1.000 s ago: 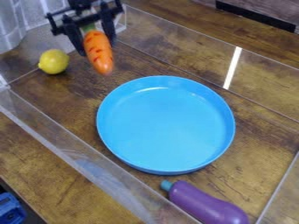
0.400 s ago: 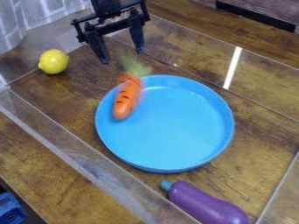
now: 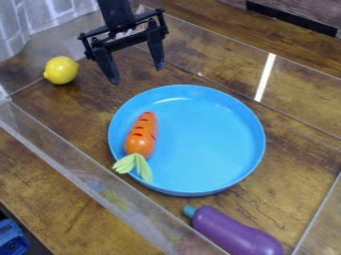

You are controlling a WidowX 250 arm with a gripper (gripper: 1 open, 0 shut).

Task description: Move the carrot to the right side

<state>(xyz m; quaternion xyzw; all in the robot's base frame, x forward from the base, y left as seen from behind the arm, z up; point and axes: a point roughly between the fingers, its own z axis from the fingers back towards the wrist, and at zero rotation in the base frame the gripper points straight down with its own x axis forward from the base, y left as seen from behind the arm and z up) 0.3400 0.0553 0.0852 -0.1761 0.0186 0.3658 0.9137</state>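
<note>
Purple eggplant (image 3: 237,231), nearest me, just off the near right rim of the blue plate (image 3: 188,185), on the wood surface (image 3: 300,110). Clear see-through wall (image 3: 88,167) runs along the plate's near left side, slanting away.

Carrot (image 3: 140,137) is the thing to move: on the plate, inside its left part, lying lengthwise near to far. Orange body with dark grooves, narrow tip pointing to the plate's far side; pale green leafy top (image 3: 134,166) at the near end, leaves reaching the rim or just about over it, can't tell if they touch.

Handling, my guess: light toy plastic, stiff body, not fragile. Smooth and rounded, so it may roll or skid on the slick plate if pushed off centre. Leaves look thinner and maybe bendy, poor grip there. Best hold: across the thick part of the orange body, just past the leaves, jaws either side of it, square to its length. Avoid the tapered tip, likely to squirt out. Pinch firmly, lift clear of the rim, then carry right.

Lemon (image 3: 62,70), yellow, beyond the plate to its left, apart from it. Farthest: black claw (image 3: 135,75), beyond the plate's far left rim, fingers spread wide, open, nothing in it.
</note>
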